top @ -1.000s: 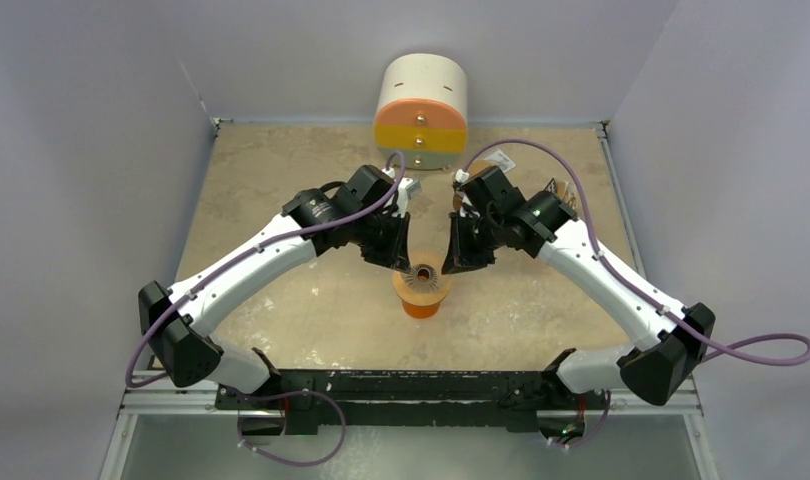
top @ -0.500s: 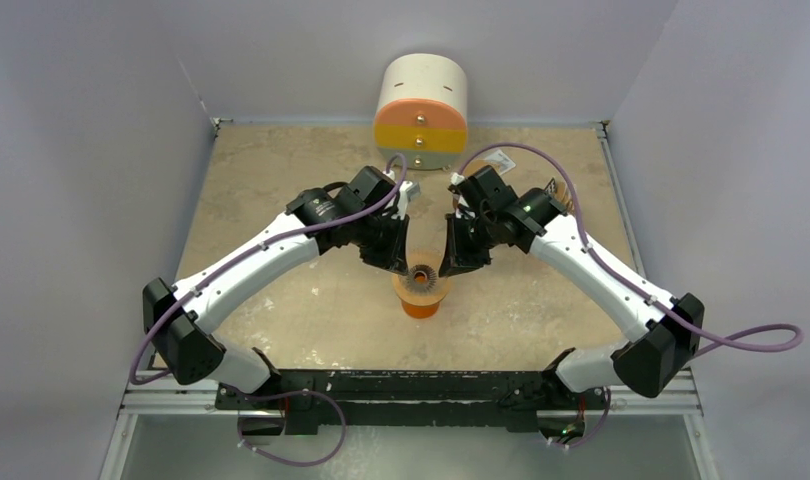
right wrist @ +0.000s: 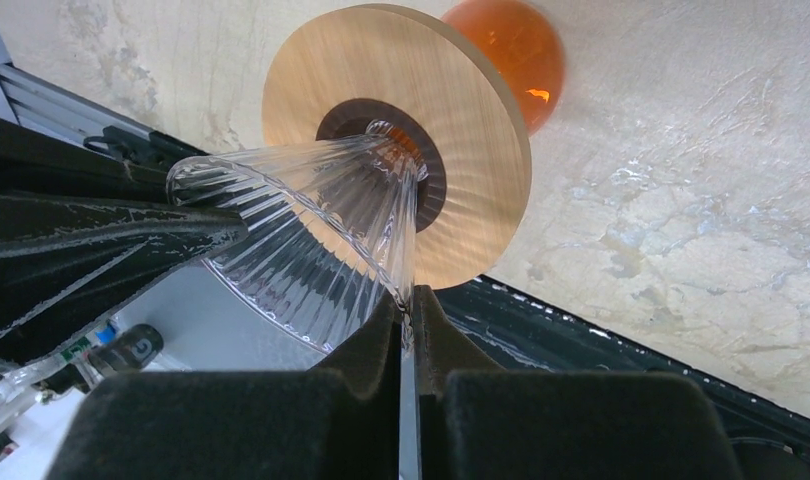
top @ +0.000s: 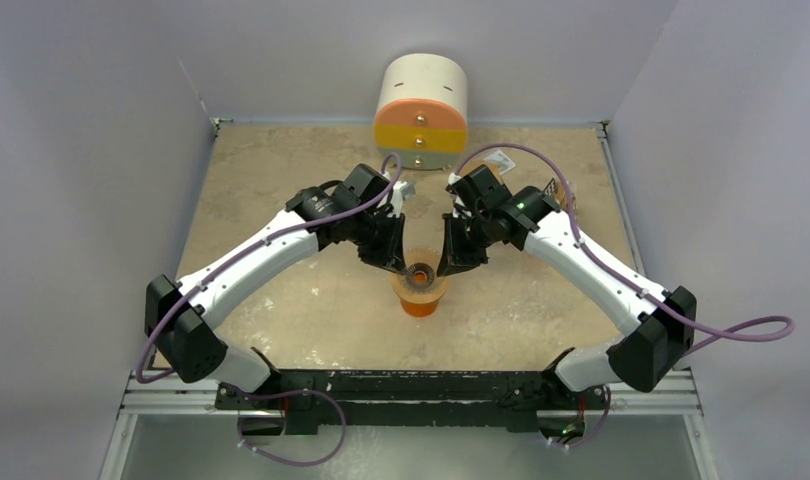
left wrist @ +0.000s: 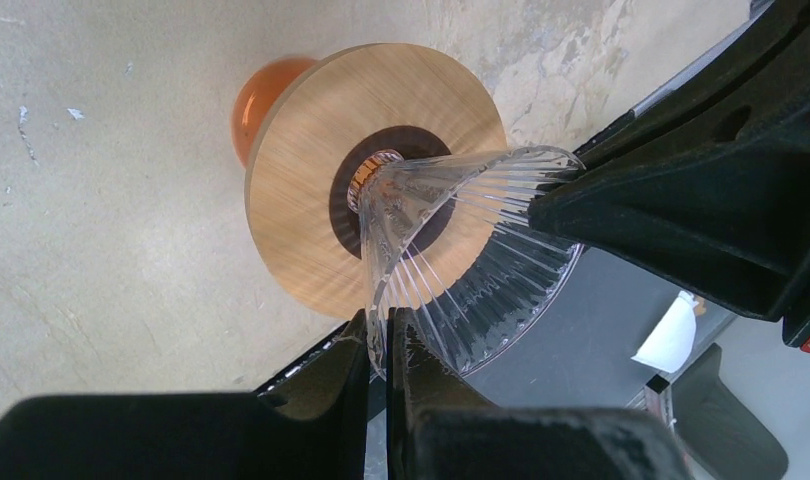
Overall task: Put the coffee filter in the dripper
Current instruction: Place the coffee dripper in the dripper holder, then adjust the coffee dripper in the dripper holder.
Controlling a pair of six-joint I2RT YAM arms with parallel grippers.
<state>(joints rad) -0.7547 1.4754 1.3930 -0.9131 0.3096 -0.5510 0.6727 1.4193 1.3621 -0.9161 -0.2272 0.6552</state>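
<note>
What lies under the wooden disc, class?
An orange rounded vessel peeks out beyond the wooden disc. The disc covers most of it, hiding its contents; the clear ribbed cone overlaps the centre hole.

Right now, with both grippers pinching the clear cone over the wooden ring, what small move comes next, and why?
Probably ease it straight down, both arms together. The left gripper and right gripper pinch the rim of the clear ribbed cone; its tip is at the dark hole of the wooden ring, but it looks not yet seated.
</note>
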